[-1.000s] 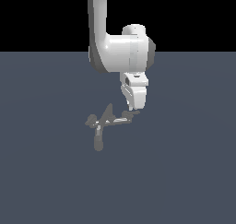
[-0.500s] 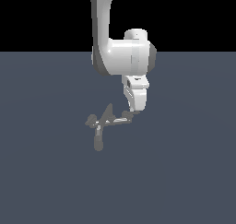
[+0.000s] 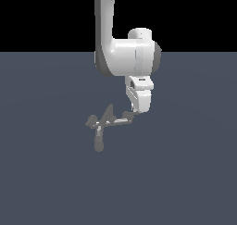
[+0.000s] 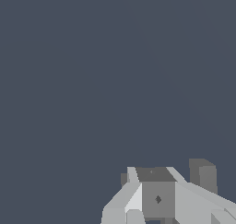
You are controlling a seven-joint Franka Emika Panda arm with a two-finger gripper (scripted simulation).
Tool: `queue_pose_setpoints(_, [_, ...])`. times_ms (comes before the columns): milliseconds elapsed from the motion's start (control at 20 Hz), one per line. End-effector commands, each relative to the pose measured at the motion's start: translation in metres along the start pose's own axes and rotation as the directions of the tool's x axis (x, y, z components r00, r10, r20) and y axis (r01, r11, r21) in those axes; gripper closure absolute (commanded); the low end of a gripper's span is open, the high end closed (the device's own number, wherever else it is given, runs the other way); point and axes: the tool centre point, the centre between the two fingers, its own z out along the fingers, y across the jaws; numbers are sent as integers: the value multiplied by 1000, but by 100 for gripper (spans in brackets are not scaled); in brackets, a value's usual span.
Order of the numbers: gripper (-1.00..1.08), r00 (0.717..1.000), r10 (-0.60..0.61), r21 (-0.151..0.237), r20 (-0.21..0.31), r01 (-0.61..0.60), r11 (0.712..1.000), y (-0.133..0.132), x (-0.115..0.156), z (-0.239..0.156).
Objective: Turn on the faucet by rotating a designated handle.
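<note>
Lowering claw (image 3: 135, 112) beside crossbar end of handle (image 3: 121, 121), placed far out for leverage; faucet (image 3: 102, 124) on surface (image 3: 46, 173). Claw opening: cannot tell, fingertips unresolved.

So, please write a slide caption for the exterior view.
Simulated Panda gripper lowered beside the crossbar end of the faucet handle.
</note>
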Motion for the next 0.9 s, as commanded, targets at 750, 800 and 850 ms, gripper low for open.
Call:
queue_pose_setpoints(750, [108,1000,0,1,0,0,1000,47,9,0])
queue_pose_setpoints(800, [108,1000,1,0,0,-1,1000,51,9,0])
queue_pose_setpoints(850, [108,1000,1,0,0,-1,1000,51,9,0])
